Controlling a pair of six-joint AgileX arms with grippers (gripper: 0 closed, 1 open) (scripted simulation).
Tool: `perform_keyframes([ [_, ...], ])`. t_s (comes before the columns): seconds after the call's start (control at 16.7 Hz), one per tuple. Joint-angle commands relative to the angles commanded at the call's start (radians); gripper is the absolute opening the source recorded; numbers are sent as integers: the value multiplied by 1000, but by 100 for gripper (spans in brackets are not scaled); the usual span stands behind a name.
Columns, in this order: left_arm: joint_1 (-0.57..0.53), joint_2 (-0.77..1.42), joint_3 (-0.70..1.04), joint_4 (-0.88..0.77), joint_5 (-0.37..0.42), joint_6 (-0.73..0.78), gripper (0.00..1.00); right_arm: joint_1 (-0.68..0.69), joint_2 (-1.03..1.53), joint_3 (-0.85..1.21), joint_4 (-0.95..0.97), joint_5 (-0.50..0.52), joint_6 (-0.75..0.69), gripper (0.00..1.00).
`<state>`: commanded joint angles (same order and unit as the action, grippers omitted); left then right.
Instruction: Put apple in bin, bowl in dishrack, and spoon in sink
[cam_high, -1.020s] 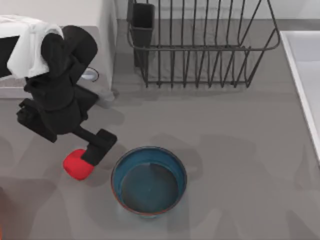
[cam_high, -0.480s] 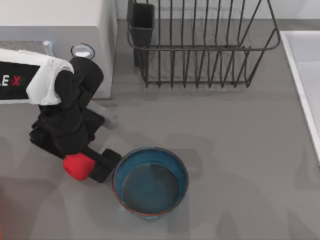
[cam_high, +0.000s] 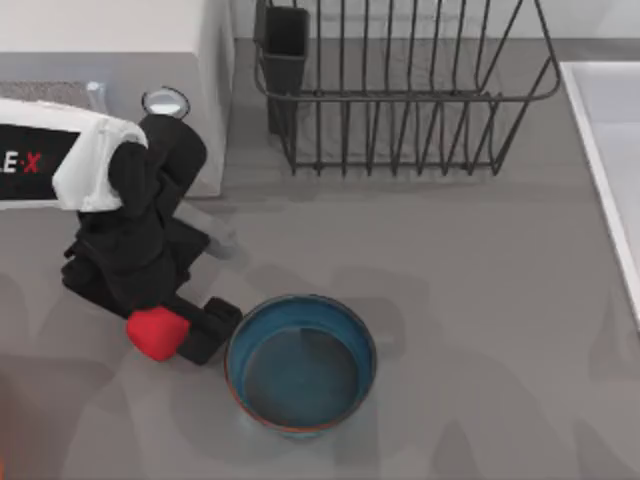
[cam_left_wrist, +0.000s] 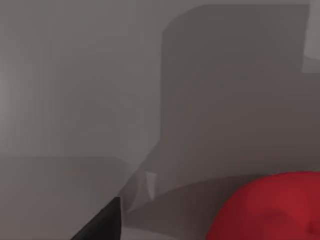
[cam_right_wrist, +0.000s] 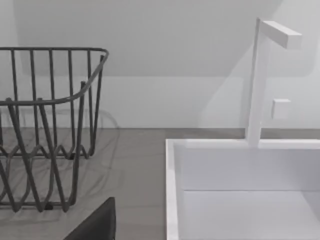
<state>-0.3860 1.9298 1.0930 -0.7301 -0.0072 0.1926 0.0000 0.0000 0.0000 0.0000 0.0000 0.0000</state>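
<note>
Grey bench (cam_high: 480, 300) w/ soft shadows; white box (cam_high: 110, 40) at top-view back left; pale wall (cam_right_wrist: 165, 35) behind; white tap (cam_right_wrist: 260, 75) at wall.

Sim kitchen: sink (cam_right_wrist: 240, 190), dishrack (cam_high: 400, 90)

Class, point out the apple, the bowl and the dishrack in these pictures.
apple (cam_high: 152, 333): top view, on its red top.
bowl (cam_high: 300, 371): top view, on its blue inner floor.
dishrack (cam_high: 400, 97): top view, on the front rim wire.

Soft even light, faint overlapping shadows on grey table (cam_high: 470, 280) (no glare)
</note>
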Motion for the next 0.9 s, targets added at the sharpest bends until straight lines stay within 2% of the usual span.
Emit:
perform_keyframes([
  [0.54,0,0,0,0,0,0,2,0,0,0,0,0,0,100],
  [0.9,0,0,0,0,0,0,0,0,0,0,0,0,0,100],
])
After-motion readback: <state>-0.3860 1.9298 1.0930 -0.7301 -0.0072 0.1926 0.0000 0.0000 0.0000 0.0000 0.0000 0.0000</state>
